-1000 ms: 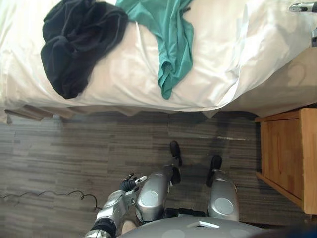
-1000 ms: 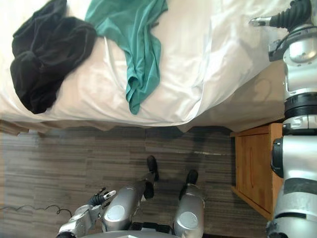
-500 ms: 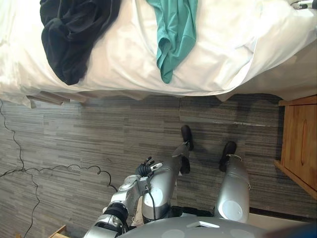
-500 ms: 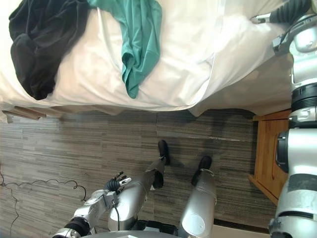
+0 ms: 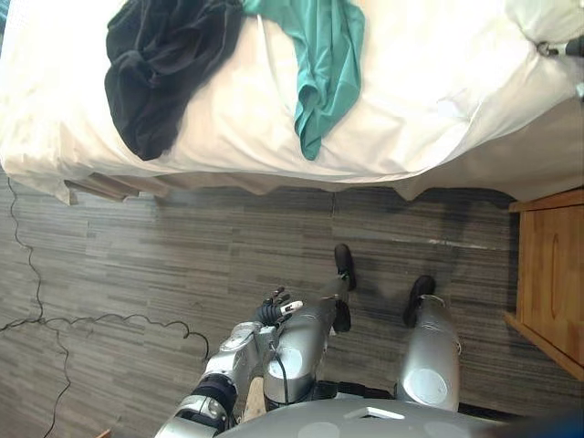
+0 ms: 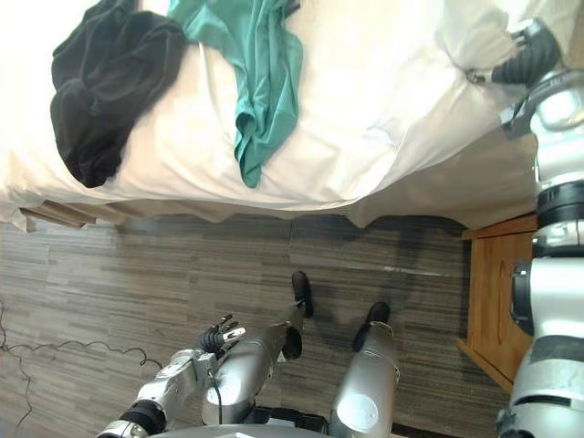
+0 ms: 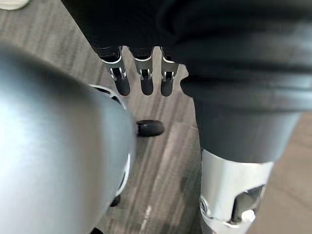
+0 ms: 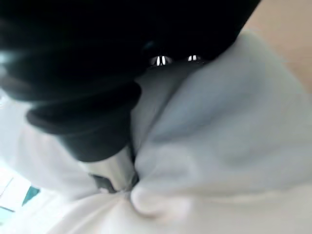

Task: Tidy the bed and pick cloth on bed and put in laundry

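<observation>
The left hand (image 6: 219, 336) hangs low over the wood floor (image 6: 119, 274), fingers loose and empty, spare for now. Beyond, the black cloth (image 6: 105, 82) and the green cloth (image 6: 265, 73) lie on the bed's white sheet (image 6: 383, 100), not yet collected. Farthest, the right hand (image 6: 513, 66) presses into bunched sheet, likely to straighten it; whether it grips I cannot tell
</observation>
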